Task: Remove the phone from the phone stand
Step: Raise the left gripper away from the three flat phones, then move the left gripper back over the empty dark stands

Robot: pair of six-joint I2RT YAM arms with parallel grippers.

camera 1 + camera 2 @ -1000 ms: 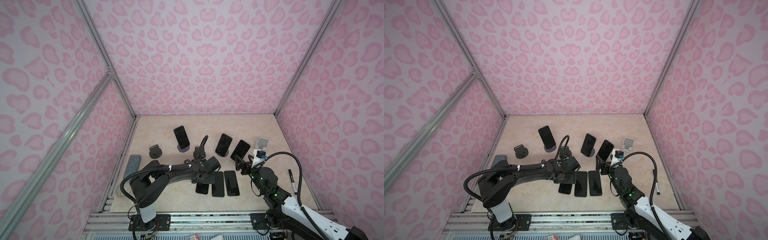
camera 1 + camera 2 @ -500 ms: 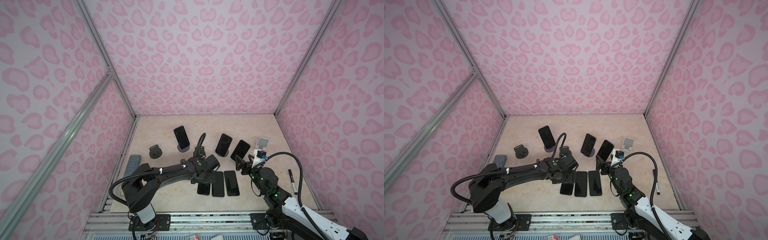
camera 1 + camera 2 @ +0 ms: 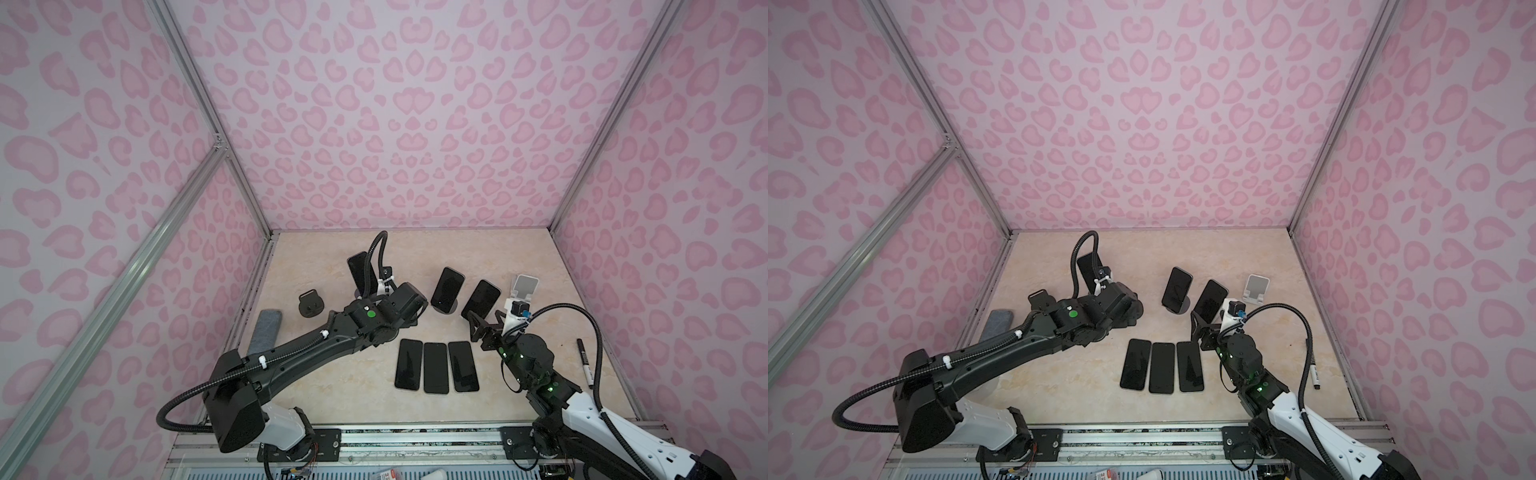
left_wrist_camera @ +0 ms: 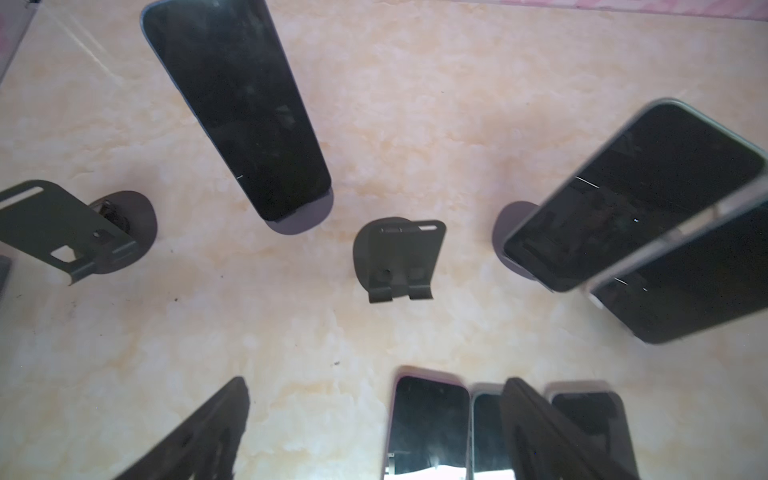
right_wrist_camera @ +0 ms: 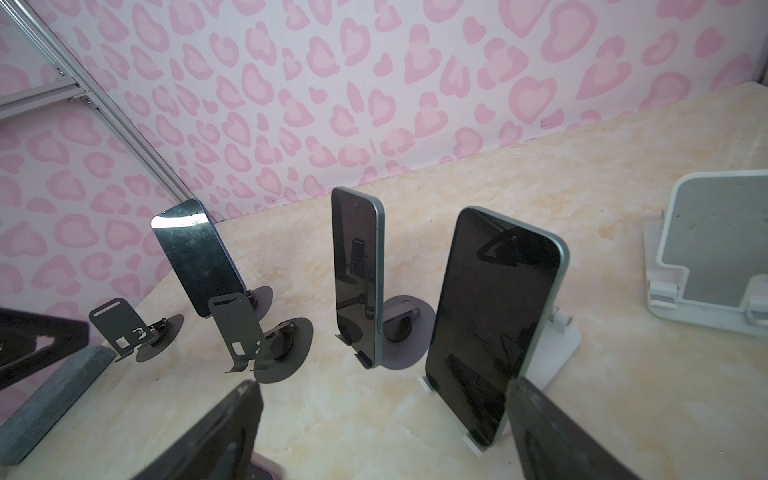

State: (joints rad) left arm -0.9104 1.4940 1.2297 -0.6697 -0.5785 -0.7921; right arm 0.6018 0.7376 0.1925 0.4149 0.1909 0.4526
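Three phones [image 3: 435, 368] lie flat in a row on the near side of the table [image 3: 353, 399]. Just beyond, the right gripper [image 5: 384, 390] gapes, holding nothing, before a phone [image 5: 490, 324] upright in its white stand [image 5: 559, 345]. The left gripper [image 4: 374, 390] hangs released above a bare dark stand [image 4: 399, 257].

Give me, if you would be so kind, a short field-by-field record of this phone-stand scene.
on stands: left phone, middle phone, right phone
lying flat: three flat phones in a row
empty stands: dark stand, second dark stand, white stand
left gripper: jaws apart, empty, near second dark stand
right gripper: jaws apart, empty, facing right phone
also: marker, grey block
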